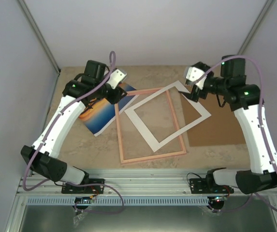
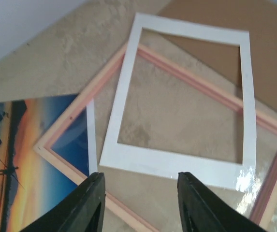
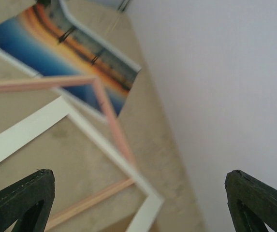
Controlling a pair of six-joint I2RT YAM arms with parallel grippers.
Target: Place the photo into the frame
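Orange-and-blue photo (image 1: 98,115), one, lies face up at the table's left with a corner under the far-left corner of the one pink frame (image 1: 120,140). One white mat (image 1: 144,128) sits skewed across the frame, its right corner over one brown cardboard sheet (image 1: 215,130). Two grippers, both holding nothing: left gripper (image 2: 140,176) partly parted near the frame's far-left corner, right gripper (image 3: 139,173) spread wide near the mat's far corner.
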